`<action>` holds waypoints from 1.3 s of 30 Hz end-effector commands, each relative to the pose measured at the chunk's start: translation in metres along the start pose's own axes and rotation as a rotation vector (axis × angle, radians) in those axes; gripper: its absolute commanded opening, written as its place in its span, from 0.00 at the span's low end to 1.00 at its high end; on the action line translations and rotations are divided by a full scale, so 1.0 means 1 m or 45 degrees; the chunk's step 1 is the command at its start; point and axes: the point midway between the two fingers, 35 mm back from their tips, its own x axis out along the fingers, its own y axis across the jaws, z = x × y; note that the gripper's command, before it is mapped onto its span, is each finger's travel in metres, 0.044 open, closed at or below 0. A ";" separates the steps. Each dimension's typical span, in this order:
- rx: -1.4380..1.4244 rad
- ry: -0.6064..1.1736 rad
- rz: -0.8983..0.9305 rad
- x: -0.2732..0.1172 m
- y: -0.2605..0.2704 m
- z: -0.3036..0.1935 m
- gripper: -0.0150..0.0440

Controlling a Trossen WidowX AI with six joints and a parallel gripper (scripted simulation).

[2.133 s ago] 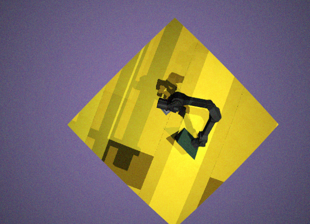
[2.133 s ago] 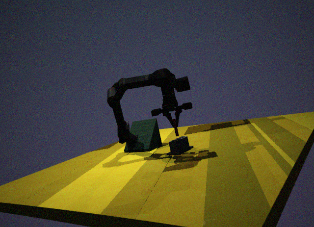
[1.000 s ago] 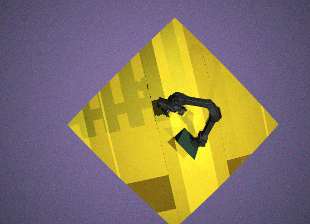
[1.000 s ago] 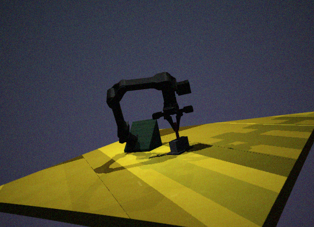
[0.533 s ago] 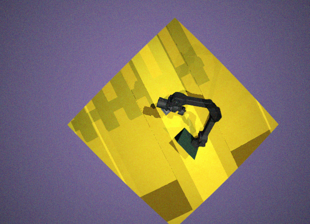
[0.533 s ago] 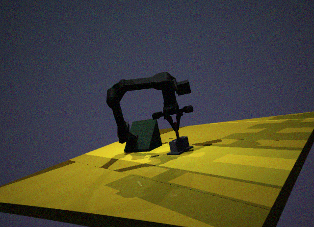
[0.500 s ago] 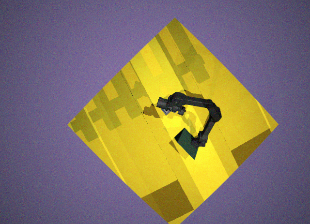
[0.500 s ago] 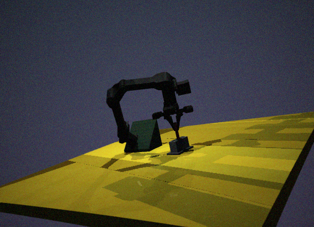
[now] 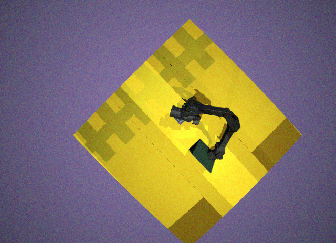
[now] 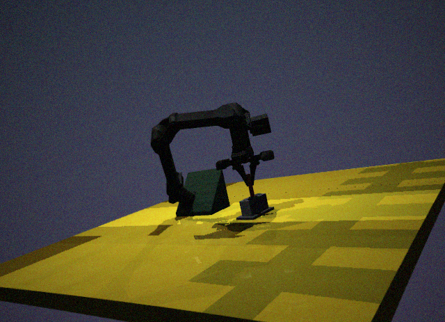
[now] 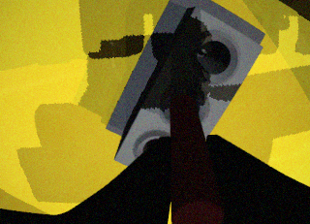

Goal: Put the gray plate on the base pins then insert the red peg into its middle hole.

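Your fingers (image 10: 250, 183), nearly closed, grip the red peg (image 10: 251, 191) (image 11: 188, 142) upright over the gray plate (image 10: 253, 204) (image 11: 230, 95), presumably so its tip meets the plate's middle hole.

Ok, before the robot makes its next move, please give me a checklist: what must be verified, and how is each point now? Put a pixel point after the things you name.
1. Gripper (image 10: 250, 182) (image 11: 189, 146) is shut on the red peg (image 10: 252, 191) (image 11: 189, 151): ok.
2. Peg stands about upright: ok.
3. Peg is over the middle of the gray block (image 10: 253, 205) (image 11: 237, 51), between its two outer holes: ok.
4. Peg is seated to full depth: cannot tell, its lower end is in shadow.
5. Plate lies flat on both pins: cannot tell, the pins are not clearly visible.
6. Peg is released: not ok.
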 end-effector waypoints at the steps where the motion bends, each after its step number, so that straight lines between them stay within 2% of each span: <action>1: 0.000 0.000 0.000 0.000 0.000 0.000 0.25; 3: 0.000 0.000 0.000 0.000 0.000 0.000 0.25; 9: 0.000 0.000 0.000 0.000 0.000 0.000 0.51; 39: -0.011 -0.008 0.000 -0.015 -0.002 -0.001 0.51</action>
